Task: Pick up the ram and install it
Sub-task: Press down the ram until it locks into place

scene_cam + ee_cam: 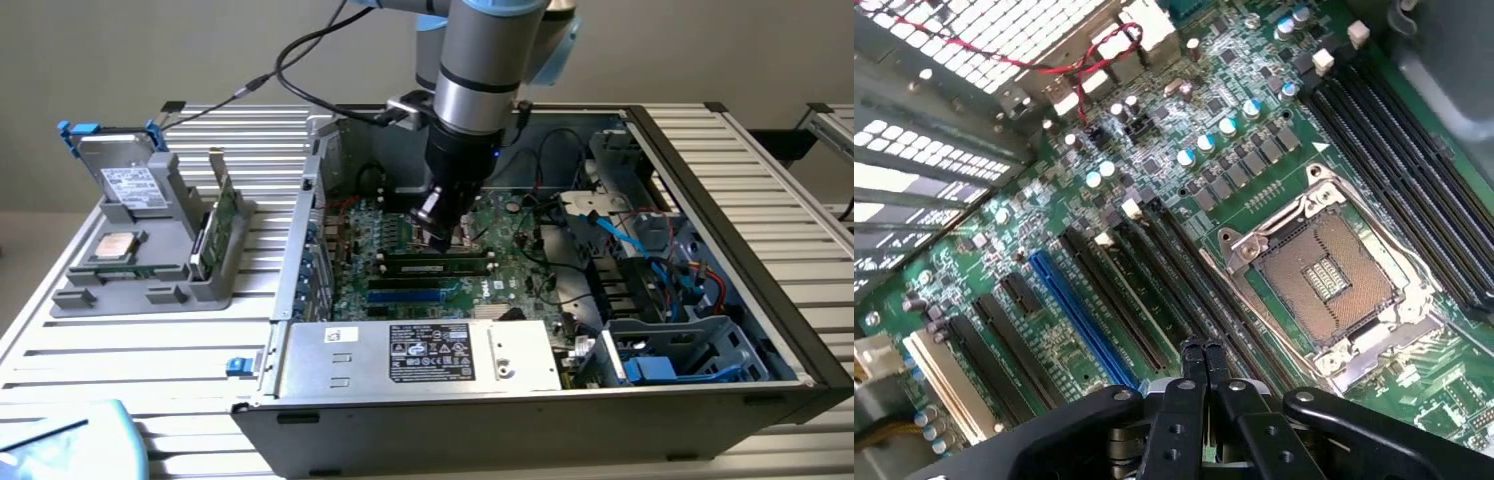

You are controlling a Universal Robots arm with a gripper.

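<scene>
The gripper (1203,352) is closed with nothing between its fingertips, low over the motherboard (1184,170) beside the slots. The ram (430,266) lies along a black slot in the exterior view, seemingly seated, though its latches are hard to read. Pressing it home well calls for closed fingertips centred on the stick's top edge, pushing straight down without tilt.

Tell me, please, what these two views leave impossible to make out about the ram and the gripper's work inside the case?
- Whether the ram is fully seated: in the exterior view, the latches are too small to judge.
- Whether the shut gripper touches anything: in the wrist view, its own black body covers what lies under the fingertips.
- The printing on the power supply label: too small, exterior view.
</scene>
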